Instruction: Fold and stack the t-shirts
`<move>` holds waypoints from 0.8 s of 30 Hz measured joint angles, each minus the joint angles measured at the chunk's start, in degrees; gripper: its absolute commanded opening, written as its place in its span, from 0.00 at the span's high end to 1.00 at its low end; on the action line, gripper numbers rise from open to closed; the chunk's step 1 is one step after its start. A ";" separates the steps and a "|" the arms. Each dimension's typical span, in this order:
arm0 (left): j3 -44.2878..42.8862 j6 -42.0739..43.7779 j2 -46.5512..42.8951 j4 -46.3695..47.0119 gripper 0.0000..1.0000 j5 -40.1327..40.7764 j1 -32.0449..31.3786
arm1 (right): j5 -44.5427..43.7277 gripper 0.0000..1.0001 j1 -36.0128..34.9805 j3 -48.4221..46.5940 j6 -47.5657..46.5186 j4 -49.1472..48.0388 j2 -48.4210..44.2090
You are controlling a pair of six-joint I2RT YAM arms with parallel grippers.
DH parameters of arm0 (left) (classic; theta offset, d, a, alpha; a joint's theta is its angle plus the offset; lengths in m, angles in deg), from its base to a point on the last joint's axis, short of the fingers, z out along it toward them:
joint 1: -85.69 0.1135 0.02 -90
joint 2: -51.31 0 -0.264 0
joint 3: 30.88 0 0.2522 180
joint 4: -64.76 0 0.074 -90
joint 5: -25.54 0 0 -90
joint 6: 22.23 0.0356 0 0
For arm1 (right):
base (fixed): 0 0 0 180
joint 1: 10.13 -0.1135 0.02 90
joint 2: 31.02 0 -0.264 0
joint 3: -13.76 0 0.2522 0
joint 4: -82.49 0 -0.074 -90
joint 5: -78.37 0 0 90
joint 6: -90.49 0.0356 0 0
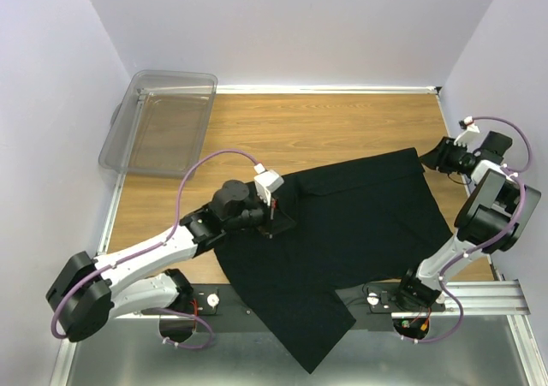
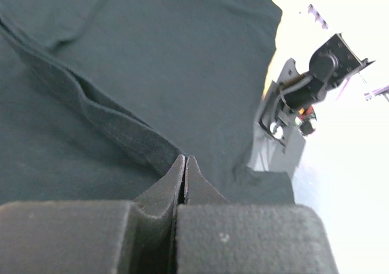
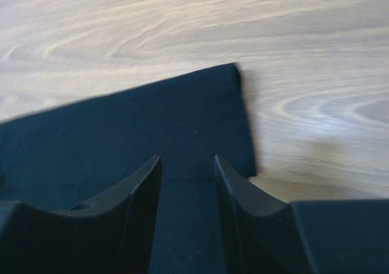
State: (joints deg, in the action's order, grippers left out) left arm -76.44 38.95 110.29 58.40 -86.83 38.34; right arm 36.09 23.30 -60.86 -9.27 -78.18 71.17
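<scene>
Now: your left gripper point(image 2: 184, 163) is pinched tight on a raised fold of the black shirt point(image 1: 360, 223), left of its middle. Your right gripper point(image 3: 186, 161) stands parted over the shirt's far right corner, holding nothing. Shirt lies spread on the wooden table point(image 1: 325, 125); plastic bin point(image 1: 163, 121) sits far left.
</scene>
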 measured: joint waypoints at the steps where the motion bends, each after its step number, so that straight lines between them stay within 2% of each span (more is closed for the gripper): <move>1: 0.11 -0.39 0.81 0.35 0.93 0.07 -1.05 | 0.87 0.52 -0.13 0.09 -1.55 1.38 -0.63; 3: 0.13 -1.27 2.86 0.94 0.79 0.31 -2.93 | 2.40 0.48 -0.52 0.11 -4.68 3.93 -1.44; 4: 0.13 -1.68 4.28 1.33 0.59 0.61 -4.04 | 3.23 0.48 -0.87 0.15 -6.67 5.70 -1.95; 6: 0.09 -2.14 6.93 1.31 0.41 1.44 -6.14 | 4.70 0.47 -1.84 0.20 -10.73 9.31 -2.89; 10: -0.57 -2.71 6.88 -2.69 0.31 6.84 -8.33 | 6.91 0.44 -5.55 0.13 -21.03 18.34 -4.39; 14: -2.56 -2.89 -3.89 -8.83 0.11 18.49 -8.90 | 8.26 0.45 -13.29 0.09 -32.68 29.18 -6.43; 17: -5.20 -3.23 -16.79 -12.07 0.07 28.57 -8.92 | 8.52 0.45 -21.75 0.11 -36.41 33.20 -8.74; 21: -6.14 -5.22 -28.00 -14.58 0.07 38.95 -8.57 | 8.28 0.45 -33.88 0.11 -35.17 33.92 -11.32; 24: -4.61 -8.20 -29.27 -15.32 0.07 42.42 -7.41 | 4.11 0.45 -42.40 0.15 -29.27 31.36 -12.37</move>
State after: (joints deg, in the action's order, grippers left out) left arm -81.05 30.75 81.03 43.07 -44.41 30.93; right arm 40.20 -19.10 -60.71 -38.54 -46.82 58.80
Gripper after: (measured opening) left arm 0.933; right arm 0.547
